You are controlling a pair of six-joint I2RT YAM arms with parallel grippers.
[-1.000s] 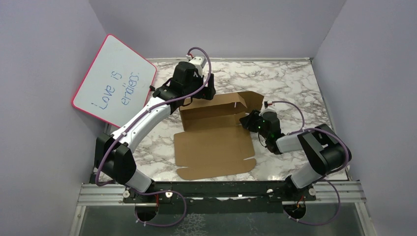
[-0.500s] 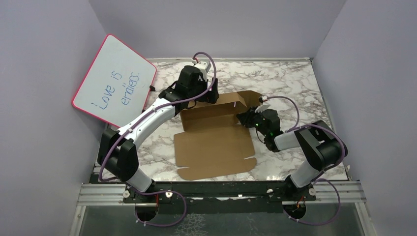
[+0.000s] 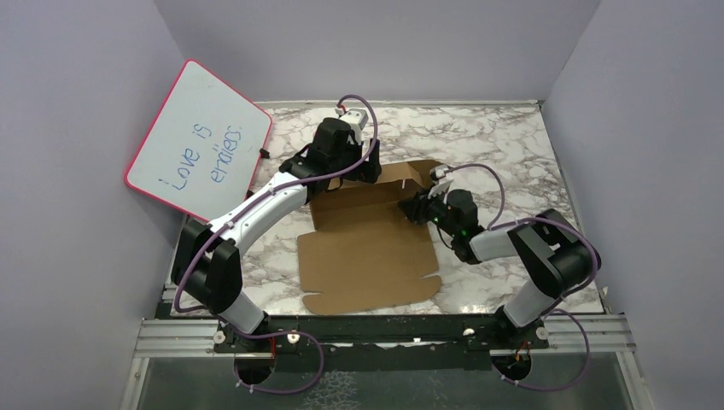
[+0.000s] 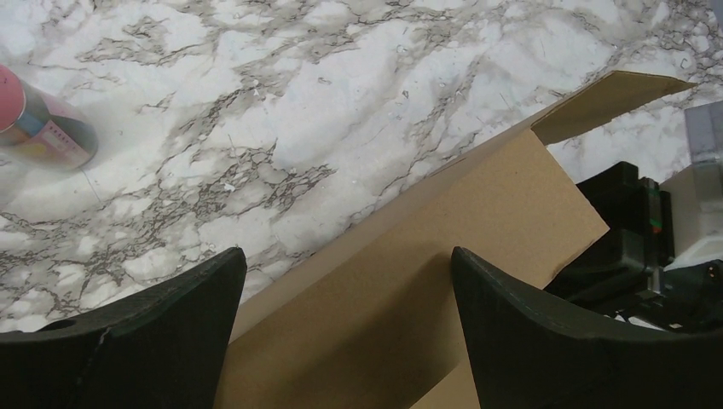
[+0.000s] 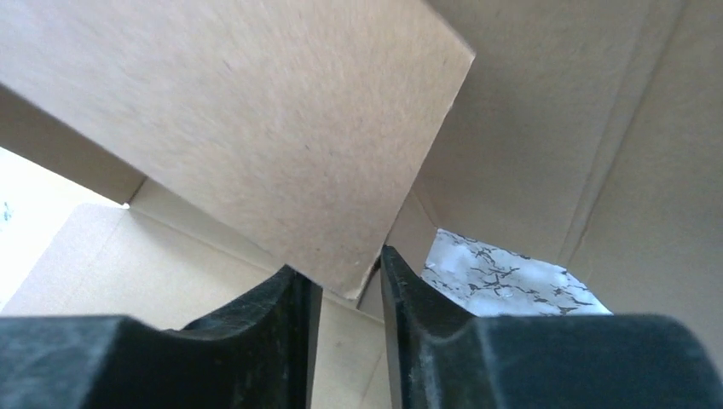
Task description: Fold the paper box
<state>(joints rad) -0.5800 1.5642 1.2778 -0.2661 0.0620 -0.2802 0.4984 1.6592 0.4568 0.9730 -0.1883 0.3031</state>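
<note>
Box: brown corrugated cardboard paper box (image 3: 367, 248) lies mid marble-patterned counter (image 3: 512, 145), rear wall raised.
Left pincer (image 4: 347, 256): spread wide, straddling the rear wall.
Right pincer (image 5: 345, 274): parted around a side flap's corner.

The left arm (image 3: 256, 207) and right arm (image 3: 495, 246) had white link shells and black joint housings. Purple cables (image 3: 372, 120) ran along both. A green light (image 3: 459, 227) showed at the right wrist, and the fingers (image 4: 546, 341) were matte black.

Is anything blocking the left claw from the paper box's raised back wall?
Nothing visible does. The left claw hangs open directly over the raised wall of the paper box, with only bare cardboard between its fingers.
</note>
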